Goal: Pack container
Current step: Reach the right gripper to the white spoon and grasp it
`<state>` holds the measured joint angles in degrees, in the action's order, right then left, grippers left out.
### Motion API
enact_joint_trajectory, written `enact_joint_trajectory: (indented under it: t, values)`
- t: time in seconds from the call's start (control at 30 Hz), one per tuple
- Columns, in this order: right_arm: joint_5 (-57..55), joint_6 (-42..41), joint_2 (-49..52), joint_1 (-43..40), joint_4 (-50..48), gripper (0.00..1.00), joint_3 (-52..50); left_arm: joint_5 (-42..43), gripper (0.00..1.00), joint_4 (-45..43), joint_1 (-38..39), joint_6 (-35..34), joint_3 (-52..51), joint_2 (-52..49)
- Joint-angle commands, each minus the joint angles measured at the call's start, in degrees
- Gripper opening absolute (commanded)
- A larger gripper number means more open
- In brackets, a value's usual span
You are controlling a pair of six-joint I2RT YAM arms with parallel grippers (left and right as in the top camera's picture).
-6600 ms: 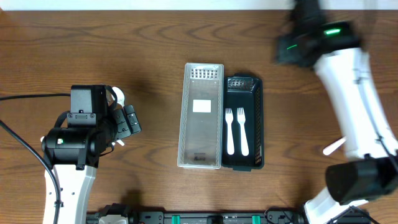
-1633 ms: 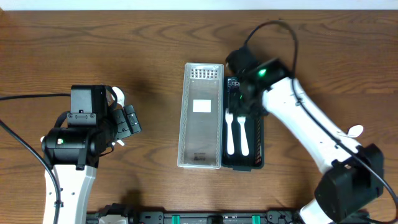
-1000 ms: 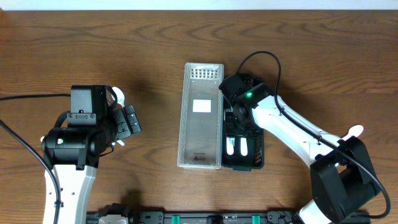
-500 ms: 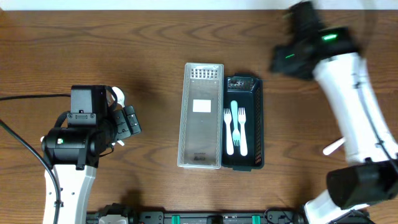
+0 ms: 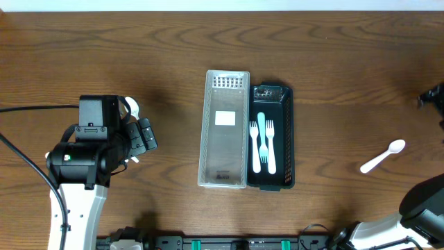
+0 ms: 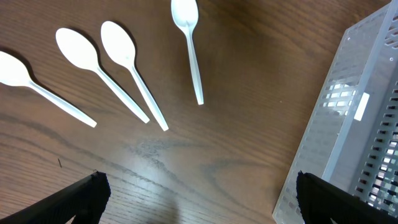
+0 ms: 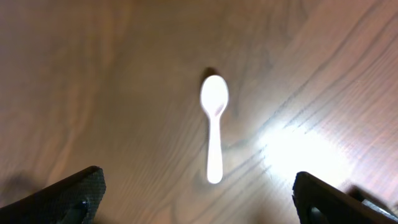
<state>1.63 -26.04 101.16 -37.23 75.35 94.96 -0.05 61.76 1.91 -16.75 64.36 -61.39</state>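
Swung away from the tray (image 5: 289,142), right claw (image 7: 200,196) gapes empty above a spoon (image 7: 213,124).

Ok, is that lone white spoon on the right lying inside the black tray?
No, the white spoon lies on the bare wooden table, apart from the black tray.

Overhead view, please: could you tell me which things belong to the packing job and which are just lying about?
Job in hand:
black container
white cutlery inside it
clear bin alongside
lone white spoon on the right
four white spoons left of the bin

Just lying about:
nothing
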Motion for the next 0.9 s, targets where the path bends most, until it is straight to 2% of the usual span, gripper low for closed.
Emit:
enact_joint_trajectory:
  t: [0.0,0.23,0.4,0.43,0.53,0.8,0.87]
  values:
    - [2.2,0.9,-0.4,-1.1,-4.3,0.99,-7.8,-0.7,0.98,0.4,-0.3,-0.5,1.1,0.0]
    - [2.1,1.2,-0.4,-0.6,-19.5,0.99,-23.4,-0.7,0.98,0.4,-0.3,-0.5,1.1,0.0]
    - [1.6,1.2,-0.4,-0.6,-26.9,0.99,-30.2,-0.7,0.98,0.6,-0.3,-0.5,1.1,0.0]
    - [1.6,1.2,-0.4,-0.6,-28.0,0.96,-31.1,-0.7,0.98,0.8,-0.3,-0.5,1.1,0.0]
    - [0.3,0.6,-0.4,-0.6,-30.4,0.91,-33.7,-0.7,0.98,1.2,-0.3,-0.5,1.1,0.0]
    - [-5.4,-2.6,-0.4,-0.6,-32.0,0.89,-36.3,-0.7,0.98,1.2,-0.3,-0.5,1.1,0.0]
    - [-5.5,-2.7,-0.4,-0.6,-32.2,0.85,-36.3,-0.7,0.98,1.2,-0.3,-0.5,1.1,0.0]
